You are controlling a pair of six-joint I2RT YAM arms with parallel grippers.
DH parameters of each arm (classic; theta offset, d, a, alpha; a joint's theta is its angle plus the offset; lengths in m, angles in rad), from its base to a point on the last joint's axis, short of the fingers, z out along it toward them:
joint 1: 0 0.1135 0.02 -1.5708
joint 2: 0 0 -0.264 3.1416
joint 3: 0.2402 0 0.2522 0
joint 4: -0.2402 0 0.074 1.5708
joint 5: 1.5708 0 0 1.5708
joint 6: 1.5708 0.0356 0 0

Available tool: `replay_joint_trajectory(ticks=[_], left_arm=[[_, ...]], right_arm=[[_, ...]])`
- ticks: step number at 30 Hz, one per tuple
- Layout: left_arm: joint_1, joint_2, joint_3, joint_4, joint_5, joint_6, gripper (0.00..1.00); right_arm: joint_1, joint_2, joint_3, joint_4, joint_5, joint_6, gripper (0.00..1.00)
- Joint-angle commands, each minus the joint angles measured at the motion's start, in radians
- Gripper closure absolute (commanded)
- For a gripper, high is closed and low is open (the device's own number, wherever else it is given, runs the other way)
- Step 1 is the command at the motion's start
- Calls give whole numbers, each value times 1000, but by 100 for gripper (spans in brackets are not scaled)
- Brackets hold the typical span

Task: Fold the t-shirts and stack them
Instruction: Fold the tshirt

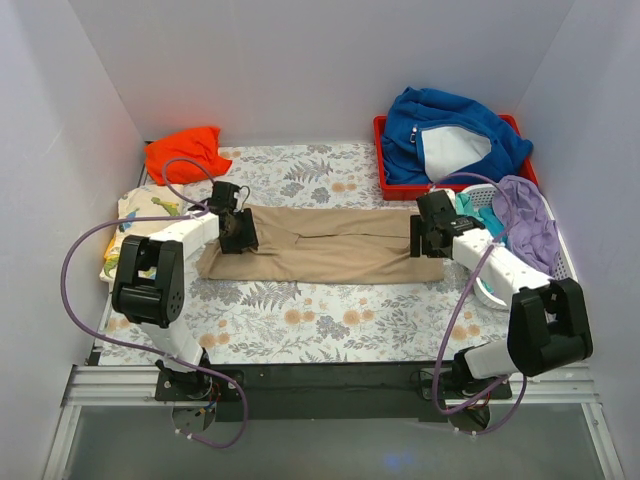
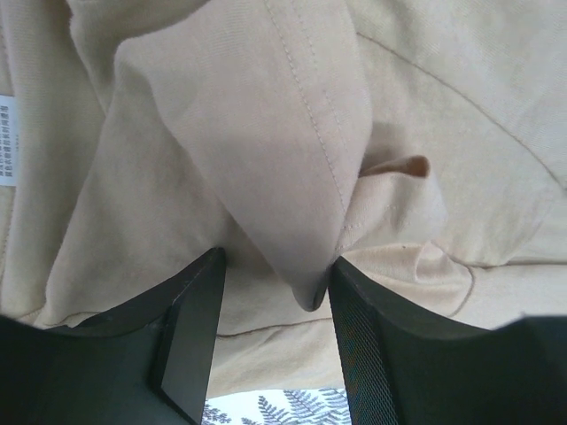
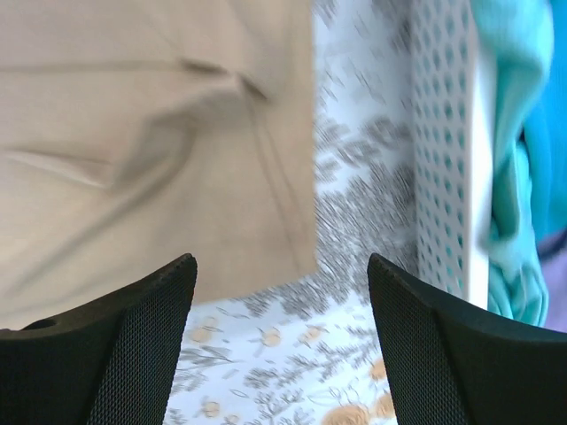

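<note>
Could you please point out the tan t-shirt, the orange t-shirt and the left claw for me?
tan t-shirt [image 1: 330, 245]: top external view, middle of the folded cloth.
orange t-shirt [image 1: 183, 153]: top external view, centre of the crumpled heap.
left claw [image 2: 275, 345]: left wrist view, between the fingertips, a tan fold between them.
</note>
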Motion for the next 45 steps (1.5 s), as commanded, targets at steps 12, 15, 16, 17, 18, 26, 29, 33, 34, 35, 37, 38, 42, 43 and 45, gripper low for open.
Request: replay_joint_trajectory(ticks=[12, 15, 16, 17, 18, 26, 29, 33, 34, 35, 37, 38, 42, 43, 45], left_arm=[[5, -192, -34, 81, 125, -160, 52], [5, -169, -56, 106, 147, -193, 52], [5, -162, -75, 115, 144, -197, 52], [5, -150, -83, 121, 145, -208, 52], [5, -137, -88, 135, 148, -214, 52], [5, 2, -51, 137, 110, -263, 52], [7, 74, -10, 120, 104, -256, 52], [7, 145, 87, 86, 93, -227, 52], [8, 156, 108, 75, 95, -207, 52], [8, 182, 133, 65, 87, -196, 52], [7, 208, 200, 42, 79, -170, 52], [8, 238, 228, 29, 78, -144, 52], [7, 324, 355, -53, 84, -92, 53], [7, 340, 404, -69, 90, -79, 53], [7, 386, 461, -118, 113, -29, 53]], right_arm=[[0, 341, 279, 187, -303, -156, 19], [0, 357, 267, 210, -306, -162, 19], [0, 364, 258, 219, -302, -165, 19], [2, 372, 258, 225, -298, -173, 19], [0, 383, 261, 218, -280, -180, 19], [0, 482, 278, 120, -208, -156, 19], [0, 478, 253, 104, -238, -142, 19], [2, 438, 172, 81, -327, -112, 19], [3, 412, 153, 83, -344, -101, 20], [14, 397, 129, 86, -375, -89, 20], [29, 352, 68, 87, -389, -70, 20], [47, 337, 46, 94, -393, -59, 20], [109, 283, -23, 85, -487, -35, 20], [129, 272, -40, 77, -486, -27, 20], [199, 255, -63, 63, -493, -4, 20]])
